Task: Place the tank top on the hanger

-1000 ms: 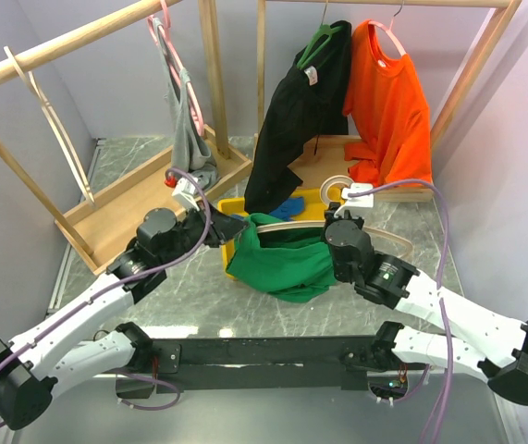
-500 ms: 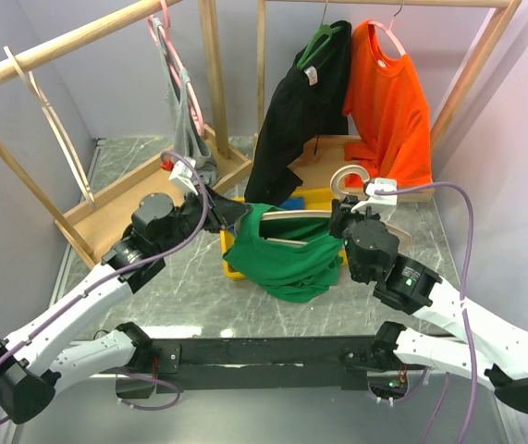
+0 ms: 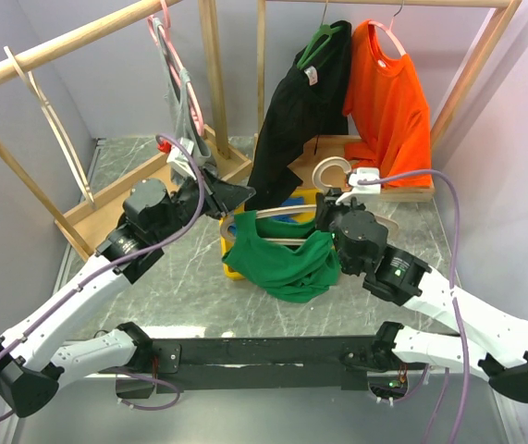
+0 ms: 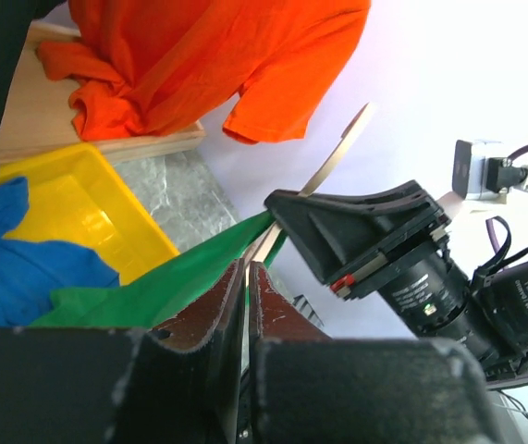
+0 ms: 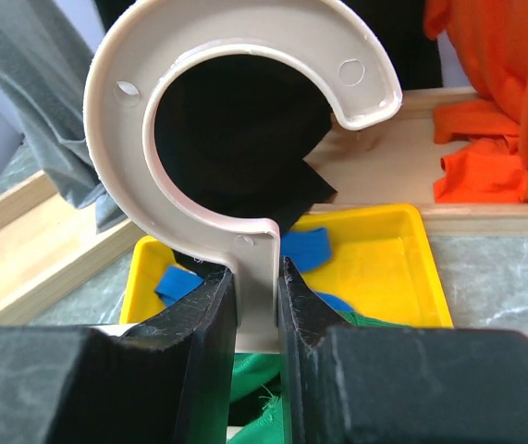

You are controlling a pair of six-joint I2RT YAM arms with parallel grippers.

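The deep green tank top hangs bunched in the air over the yellow tray, draped on the light wooden hanger. My left gripper is shut and empty just above the top's upper left edge. In the left wrist view the jaws are shut on nothing, with green fabric and the hanger's arm beyond. My right gripper is shut on the hanger's neck below its thick hook. The right wrist view shows the fingers clamping the neck, the hook above and green fabric below.
A yellow tray with a blue garment lies under the top. A black garment and an orange shirt hang on the back right rack. A grey tank top hangs on the left rack.
My left gripper has risen and moved away from me. My right gripper swung the hanger right, then back left, lifting the top higher.
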